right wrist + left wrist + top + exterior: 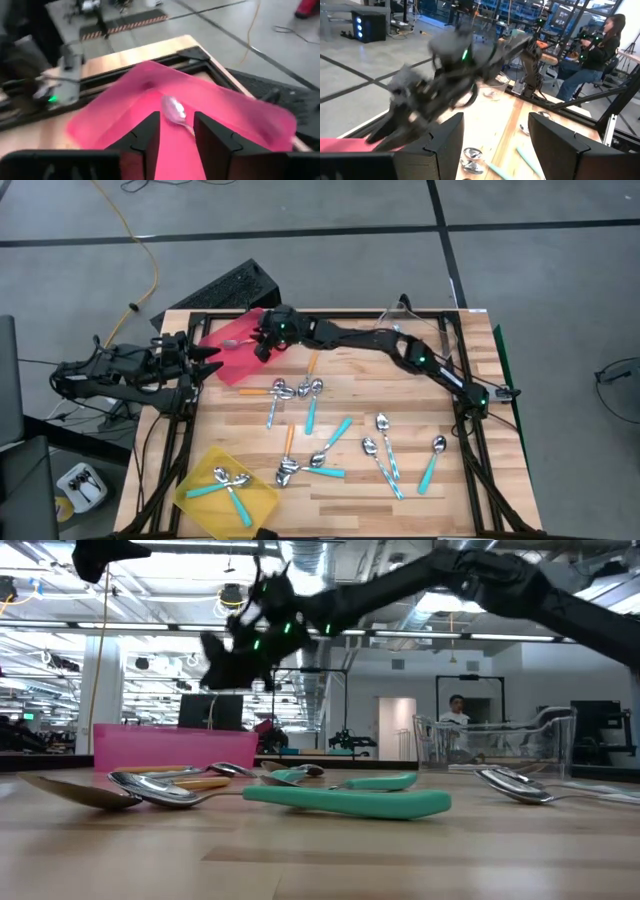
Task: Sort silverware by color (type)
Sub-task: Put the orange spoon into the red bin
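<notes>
R gripper (pixel 262 345) hangs over the red bin (pixel 225 343) at the table's far-L corner; in the R wrist view its fingers (pixel 146 134) stand apart w/ a gap between, nothing pinched. One spoon (pixel 175 111) lies loose in the bin just ahead of them, bowl up, handle hidden behind a finger so color can't be called. Looks like a drop-off just made, my read only. L gripper (pixel 208 360) waits at the table's L edge beside the red bin, jaws part open, empty; L wrist view shows both fingers (pixel 442 145) spread w/ bare table between. Tally from the high view: red bin holds one spoon; yellow bin (pixel 200 475) at near-L corner holds a few teal-handled spoons (pixel 228 485); clear bin (pixel 425 320) at far R looks empty, but hard to be sure thru the plastic. Still loose on the table (pixel 340 505): an orange one near the red bin (pixel 312 363), a cluster mid-table w/ orange, light blue and teal handles (pixel 295 390), another cluster w/ orange + teal lower down (pixel 305 463), a few light blue ones R of center (pixel 385 455), one teal at R (pixel 432 465). Est. well under half done: about a dozen spoons left to sort, most of the orange and all the light blue not yet binned. Clustered bowls overlap, so singling one out may be fiddly.
</notes>
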You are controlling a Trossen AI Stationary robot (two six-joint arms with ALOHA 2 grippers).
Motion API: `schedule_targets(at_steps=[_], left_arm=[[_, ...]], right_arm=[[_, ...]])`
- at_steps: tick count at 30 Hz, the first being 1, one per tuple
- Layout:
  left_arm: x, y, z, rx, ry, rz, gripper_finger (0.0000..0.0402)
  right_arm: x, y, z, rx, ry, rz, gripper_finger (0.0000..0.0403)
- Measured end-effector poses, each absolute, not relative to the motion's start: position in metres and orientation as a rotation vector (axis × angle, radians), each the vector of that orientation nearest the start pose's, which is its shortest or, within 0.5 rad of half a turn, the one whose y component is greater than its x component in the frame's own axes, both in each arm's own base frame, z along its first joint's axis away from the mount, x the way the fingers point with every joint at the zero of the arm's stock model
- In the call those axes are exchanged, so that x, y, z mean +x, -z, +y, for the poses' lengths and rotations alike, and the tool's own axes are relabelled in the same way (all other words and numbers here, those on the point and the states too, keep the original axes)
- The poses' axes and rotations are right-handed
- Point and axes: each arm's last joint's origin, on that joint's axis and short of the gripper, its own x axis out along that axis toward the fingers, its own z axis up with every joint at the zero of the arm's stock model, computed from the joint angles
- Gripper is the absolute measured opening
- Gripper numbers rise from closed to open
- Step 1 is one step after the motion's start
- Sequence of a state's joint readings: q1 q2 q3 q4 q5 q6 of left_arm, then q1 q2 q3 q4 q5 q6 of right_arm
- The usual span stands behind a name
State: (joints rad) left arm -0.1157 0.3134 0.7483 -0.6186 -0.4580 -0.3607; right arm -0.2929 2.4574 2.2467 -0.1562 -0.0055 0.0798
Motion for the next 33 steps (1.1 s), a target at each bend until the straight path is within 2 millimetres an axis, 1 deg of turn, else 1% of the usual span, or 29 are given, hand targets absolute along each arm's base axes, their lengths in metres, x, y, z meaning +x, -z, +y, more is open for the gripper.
schedule_targets(at_steps=[2, 4, 6, 8, 10, 12, 13, 15, 17, 19, 21, 23, 27, 30, 33], left_arm=[[0.059, -0.325, 0.006, -0.304, -0.369, 0.113, 0.0205], [0.059, -0.325, 0.006, -0.304, -0.369, 0.113, 0.0205], [0.059, -0.325, 0.006, -0.304, -0.37, 0.113, 0.0205], [0.059, -0.325, 0.006, -0.305, -0.37, 0.113, 0.0205], [0.059, -0.325, 0.006, -0.305, -0.37, 0.113, 0.0205], [0.059, -0.325, 0.006, -0.305, -0.37, 0.113, 0.0205], [0.059, -0.325, 0.006, -0.305, -0.371, 0.113, 0.0205], [0.059, -0.325, 0.006, -0.305, -0.371, 0.114, 0.0205], [0.059, -0.325, 0.006, -0.305, -0.371, 0.114, 0.0205], [0.059, -0.325, 0.006, -0.305, -0.371, 0.114, 0.0205], [0.059, -0.325, 0.006, -0.305, -0.371, 0.115, 0.0205], [0.059, -0.325, 0.006, -0.305, -0.37, 0.116, 0.0205], [0.059, -0.324, 0.006, -0.302, -0.372, 0.126, 0.0205], [0.058, -0.322, 0.006, -0.295, -0.375, 0.149, 0.0205], [0.058, -0.321, 0.006, -0.29, -0.381, 0.162, 0.0205]], right_arm=[[0.528, -0.277, -0.153, 0.046, 0.271, 0.398, 0.0156], [0.507, -0.309, -0.145, -0.046, 0.243, 0.475, 0.016], [0.485, -0.333, -0.135, -0.138, 0.2, 0.568, 0.0161], [0.465, -0.349, -0.125, -0.23, 0.144, 0.671, 0.0161], [0.447, -0.36, -0.117, -0.315, 0.086, 0.75, 0.0159], [0.434, -0.368, -0.112, -0.367, 0.042, 0.807, 0.0156], [0.431, -0.369, -0.111, -0.374, 0.028, 0.821, 0.0155], [0.43, -0.365, -0.112, -0.349, -0.016, 0.847, 0.0152], [0.43, -0.354, -0.117, -0.273, -0.061, 0.868, 0.015], [0.44, -0.332, -0.12, -0.216, -0.109, 0.877, 0.0148], [0.442, -0.313, -0.121, -0.199, -0.151, 0.947, 0.0148], [0.451, -0.29, -0.12, -0.228, -0.173, 1.005, 0.0148], [0.462, -0.258, -0.121, -0.297, -0.208, 1.085, 0.0148], [0.469, -0.233, -0.122, -0.389, -0.221, 1.165, 0.0148], [0.474, -0.219, -0.122, -0.412, -0.231, 1.188, 0.0148]])
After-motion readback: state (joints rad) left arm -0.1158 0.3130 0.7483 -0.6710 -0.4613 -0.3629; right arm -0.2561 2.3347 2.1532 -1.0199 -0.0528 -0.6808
